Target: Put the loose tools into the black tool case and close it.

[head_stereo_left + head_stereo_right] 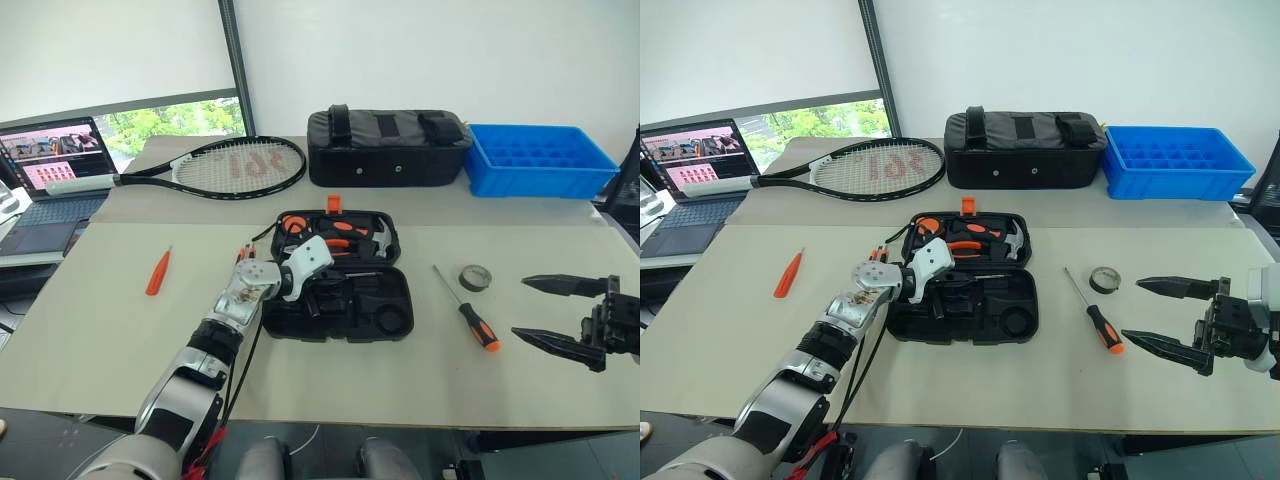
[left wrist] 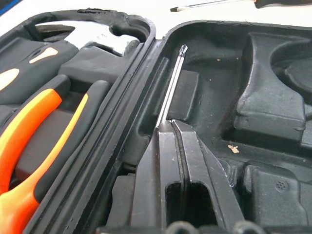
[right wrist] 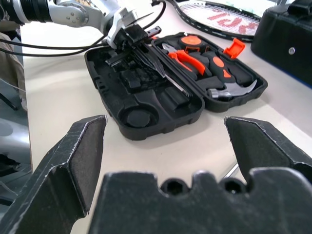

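left gripper point(image 2: 178, 127): my fingers are clenched on a screwdriver point(image 2: 171, 80), pinched low on its bare shaft, tip lying in a long slot of the case point(image 1: 385, 330) near the hinge.
right gripper point(image 1: 545, 310): released, jaws spread wide, hovering off to the right above the table point(image 1: 90, 330), holding nothing.
case: open flat mid-table, both halves up; far half carries pliers point(image 1: 340, 232) and a hammer point(image 1: 378, 238), near half mostly bare slots.
still loose: orange screwdriver point(image 1: 158, 271) well to the left of the case; black-and-orange screwdriver point(image 1: 466, 309) and tape roll point(image 1: 476, 277) to its right, near my right gripper.
handling, screwdrivers: i judge them light and stiff; the steel shaft is smooth and may roll or slip, so the handle is the better hold.
handling, tape roll: light, firm ring; pinch across the rim.
handling, case: rigid shell, may slide when pushed; i would lift the lid by its edge near the orange latch point(image 1: 333, 203).
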`<move>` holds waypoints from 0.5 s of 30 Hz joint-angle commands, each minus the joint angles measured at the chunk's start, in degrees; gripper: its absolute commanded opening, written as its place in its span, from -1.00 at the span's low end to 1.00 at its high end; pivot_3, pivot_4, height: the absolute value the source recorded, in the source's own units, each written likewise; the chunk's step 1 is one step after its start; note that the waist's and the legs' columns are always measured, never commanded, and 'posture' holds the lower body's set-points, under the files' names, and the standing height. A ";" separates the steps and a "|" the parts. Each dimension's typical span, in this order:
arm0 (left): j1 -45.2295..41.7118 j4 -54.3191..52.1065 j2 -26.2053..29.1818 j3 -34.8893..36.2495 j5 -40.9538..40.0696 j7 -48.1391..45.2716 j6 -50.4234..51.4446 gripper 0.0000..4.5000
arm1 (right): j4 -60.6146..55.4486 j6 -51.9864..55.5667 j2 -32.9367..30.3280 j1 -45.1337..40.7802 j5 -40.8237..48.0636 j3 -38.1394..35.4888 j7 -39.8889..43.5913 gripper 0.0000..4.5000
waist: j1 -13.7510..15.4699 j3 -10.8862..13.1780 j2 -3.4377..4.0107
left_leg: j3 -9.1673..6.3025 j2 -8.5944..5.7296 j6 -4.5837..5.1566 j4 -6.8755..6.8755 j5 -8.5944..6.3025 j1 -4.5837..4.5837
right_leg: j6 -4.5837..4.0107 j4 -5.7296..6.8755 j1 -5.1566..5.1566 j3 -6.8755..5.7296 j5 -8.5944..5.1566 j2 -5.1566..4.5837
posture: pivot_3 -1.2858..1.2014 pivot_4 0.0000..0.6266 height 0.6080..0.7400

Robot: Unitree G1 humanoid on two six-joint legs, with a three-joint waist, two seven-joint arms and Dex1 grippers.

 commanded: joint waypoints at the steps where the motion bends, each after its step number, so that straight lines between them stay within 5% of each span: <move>1: 1.36 1.92 0.27 -0.81 0.45 -0.63 5.79 -0.99 | -1.71 -0.51 -0.35 0.00 -0.37 0.27 -0.73 1.00 | -0.03 0.00 0.00 | 0.00 0.00 0.00 0.00 0.00 0.01 | 0.00 0.00 0.01 0.00 0.00 0.00 | 0.03 -0.52 0.51; 15: 0.47 1.76 0.52 -0.01 -1.79 -4.97 9.12 -0.99 | -1.00 -2.19 0.81 0.68 -1.21 0.92 -0.86 1.00 | 0.01 0.00 0.00 | -0.05 -0.02 0.00 -0.03 0.00 -0.01 | 0.00 -0.05 0.01 -0.01 -0.01 0.00 | 0.03 -0.52 0.51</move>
